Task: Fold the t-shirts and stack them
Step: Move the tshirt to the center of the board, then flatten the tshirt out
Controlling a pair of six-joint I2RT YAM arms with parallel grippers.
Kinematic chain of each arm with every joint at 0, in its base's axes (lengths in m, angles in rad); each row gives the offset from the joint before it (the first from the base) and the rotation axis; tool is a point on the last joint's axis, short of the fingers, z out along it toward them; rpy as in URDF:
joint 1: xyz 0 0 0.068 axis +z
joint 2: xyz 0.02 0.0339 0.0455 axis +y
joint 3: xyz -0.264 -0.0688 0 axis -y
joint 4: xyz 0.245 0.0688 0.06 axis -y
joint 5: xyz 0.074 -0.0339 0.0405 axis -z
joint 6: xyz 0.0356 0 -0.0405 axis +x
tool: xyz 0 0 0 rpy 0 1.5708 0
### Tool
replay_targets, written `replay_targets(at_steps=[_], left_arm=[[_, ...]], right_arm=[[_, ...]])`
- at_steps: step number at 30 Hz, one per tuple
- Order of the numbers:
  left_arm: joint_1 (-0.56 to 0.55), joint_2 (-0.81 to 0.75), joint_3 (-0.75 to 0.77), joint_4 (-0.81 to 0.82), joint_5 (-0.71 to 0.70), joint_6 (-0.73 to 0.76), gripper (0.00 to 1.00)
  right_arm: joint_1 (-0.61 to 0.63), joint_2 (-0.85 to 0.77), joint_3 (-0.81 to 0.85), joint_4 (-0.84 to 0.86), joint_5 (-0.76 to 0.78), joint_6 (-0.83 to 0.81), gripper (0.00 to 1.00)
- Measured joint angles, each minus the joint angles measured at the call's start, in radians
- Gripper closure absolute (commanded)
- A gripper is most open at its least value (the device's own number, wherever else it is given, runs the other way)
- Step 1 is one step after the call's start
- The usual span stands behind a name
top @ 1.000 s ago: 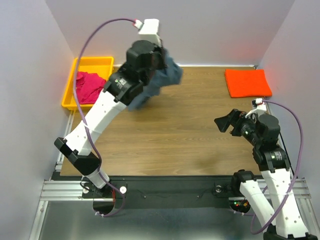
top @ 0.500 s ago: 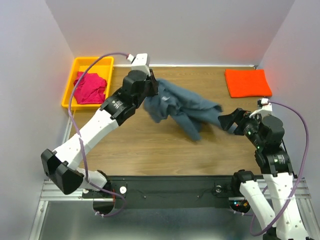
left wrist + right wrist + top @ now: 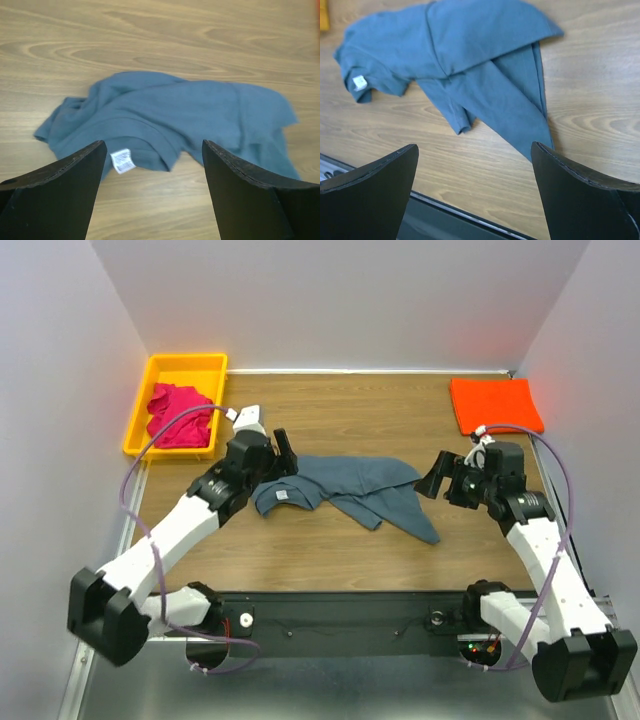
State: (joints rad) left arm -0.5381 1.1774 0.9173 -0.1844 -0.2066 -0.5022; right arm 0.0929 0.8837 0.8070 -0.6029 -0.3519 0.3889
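Pale plain walls close in a wooden table [image 3: 330,550], and everything on it is best placed from the slate grey-blue t-shirt [image 3: 350,488] lying crumpled at its middle. That shirt is not flat. One layer is folded over another, a pointed corner trails toward the right arm's side, and the collar end is bunched toward the left arm. It lies in the open middle where both arms can reach it, and I judge the step in hand to be spreading it flat before any fold.

Far to the left of the shirt, well apart from it, sits the yellow bin [image 3: 186,361], with the magenta-pink t-shirt [image 3: 178,416] heaped unfolded inside. Far to the right of the shirt, also well apart, the orange t-shirt [image 3: 496,405] lies as a neat rectangle, probably the base of the stack.

The left gripper [image 3: 284,446] hovers just beside the shirt's collar end, jaws wide apart and holding nothing. The right gripper [image 3: 441,474] hangs just beyond the shirt's right corner, jaws likewise spread and empty. Facing each other across the cloth, they seem placed to take opposite edges. Nothing lies between either gripper and the shirt, so the overlapping layers themselves are the likely nuisance. A small white label [image 3: 122,161] shows at the collar.
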Motion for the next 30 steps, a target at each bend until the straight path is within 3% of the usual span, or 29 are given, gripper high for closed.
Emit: replay_targets(at_steps=[4, 5, 7, 11, 21, 30], left_arm=[[-0.092, -0.125, -0.089, 0.019, 0.000, -0.064, 0.13], [-0.122, -0.134, -0.115, 0.021, 0.003, -0.086, 0.13], [-0.157, -0.123, -0.154, 0.023, 0.017, -0.119, 0.13], [-0.182, -0.045, -0.176, 0.029, 0.037, -0.156, 0.16], [-0.168, 0.051, -0.192, 0.169, 0.034, -0.204, 0.18], [-0.061, 0.129, -0.218, 0.253, 0.068, -0.215, 0.18]], right_arm=[[0.000, 0.083, 0.000, 0.000, -0.008, -0.016, 0.06], [0.000, 0.109, 0.000, 0.001, -0.006, -0.019, 0.12], [0.000, 0.169, 0.000, 0.004, 0.003, -0.021, 0.23], [0.000, 0.270, 0.001, 0.023, 0.031, -0.006, 0.34], [0.000, 0.524, 0.084, 0.182, 0.128, 0.135, 0.28], [-0.002, 0.682, 0.089, 0.321, 0.147, 0.258, 0.34]])
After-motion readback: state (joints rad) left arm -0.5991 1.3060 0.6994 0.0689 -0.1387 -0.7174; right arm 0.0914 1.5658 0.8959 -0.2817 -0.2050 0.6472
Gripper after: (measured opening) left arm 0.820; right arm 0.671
